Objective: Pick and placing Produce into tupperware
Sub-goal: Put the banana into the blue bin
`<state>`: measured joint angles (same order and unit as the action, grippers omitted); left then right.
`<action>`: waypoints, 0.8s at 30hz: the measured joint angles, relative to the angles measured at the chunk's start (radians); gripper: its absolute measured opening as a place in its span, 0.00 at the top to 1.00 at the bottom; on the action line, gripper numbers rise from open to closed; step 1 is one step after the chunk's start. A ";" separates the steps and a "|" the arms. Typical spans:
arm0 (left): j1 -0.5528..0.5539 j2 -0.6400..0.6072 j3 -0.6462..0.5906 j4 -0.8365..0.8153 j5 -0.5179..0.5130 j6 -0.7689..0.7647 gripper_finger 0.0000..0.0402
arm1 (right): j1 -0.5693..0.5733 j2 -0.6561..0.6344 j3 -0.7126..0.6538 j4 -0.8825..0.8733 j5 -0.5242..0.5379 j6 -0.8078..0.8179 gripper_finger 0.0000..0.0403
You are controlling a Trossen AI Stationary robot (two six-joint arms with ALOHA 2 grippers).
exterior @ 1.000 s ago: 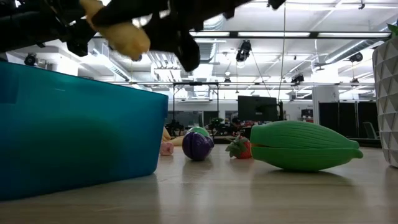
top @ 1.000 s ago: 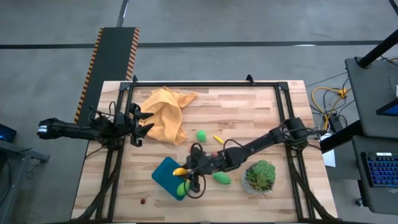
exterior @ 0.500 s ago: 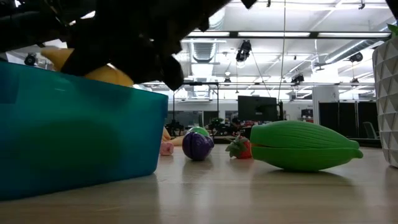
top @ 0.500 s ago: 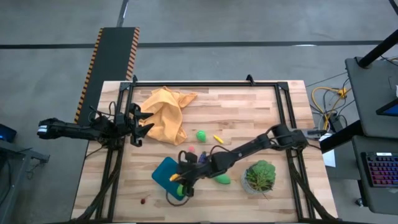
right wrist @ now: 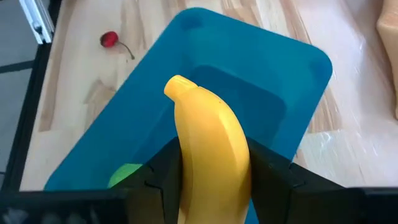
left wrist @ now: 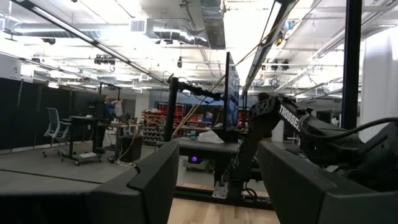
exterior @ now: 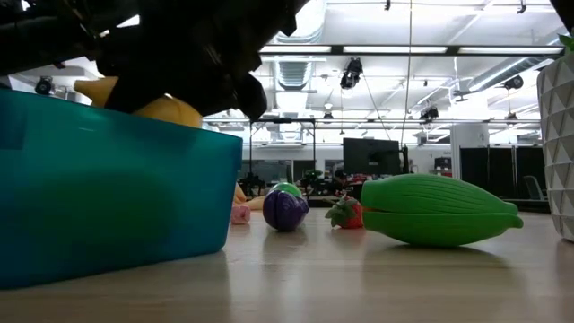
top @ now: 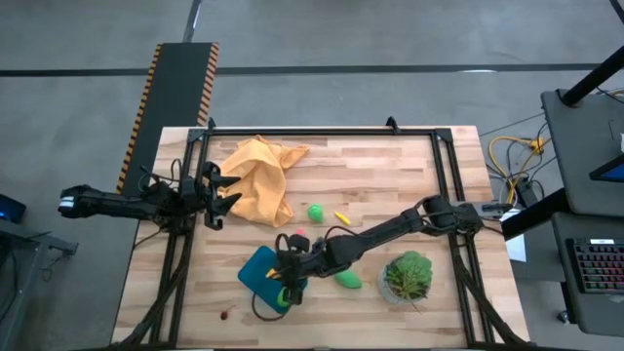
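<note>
The right gripper (right wrist: 214,180) clamped the banana (right wrist: 208,146) between its jaws, the tupperware (right wrist: 249,81) directly beneath them. This looked like the placing step: next, let go and lift clear. The left gripper (top: 219,195) waited spread open beside the cloth (top: 258,175).

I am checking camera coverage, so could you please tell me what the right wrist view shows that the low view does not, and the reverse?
Only the right wrist view shows the red cherry on the table and a green piece inside the tupperware. Only the low view shows the purple eggplant, a strawberry and a large green pod standing outside it. Both show the tupperware and the banana held by the right hand over it.
</note>
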<state>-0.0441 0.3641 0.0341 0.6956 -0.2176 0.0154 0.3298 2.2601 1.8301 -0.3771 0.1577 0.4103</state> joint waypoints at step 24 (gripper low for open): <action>0.000 0.000 0.000 0.000 0.000 0.000 0.49 | 0.002 0.000 -0.003 -0.039 -0.035 -0.002 0.66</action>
<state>-0.0441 0.3645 0.0341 0.6952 -0.2176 0.0154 0.3313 2.2601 1.8275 -0.4164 0.1230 0.4080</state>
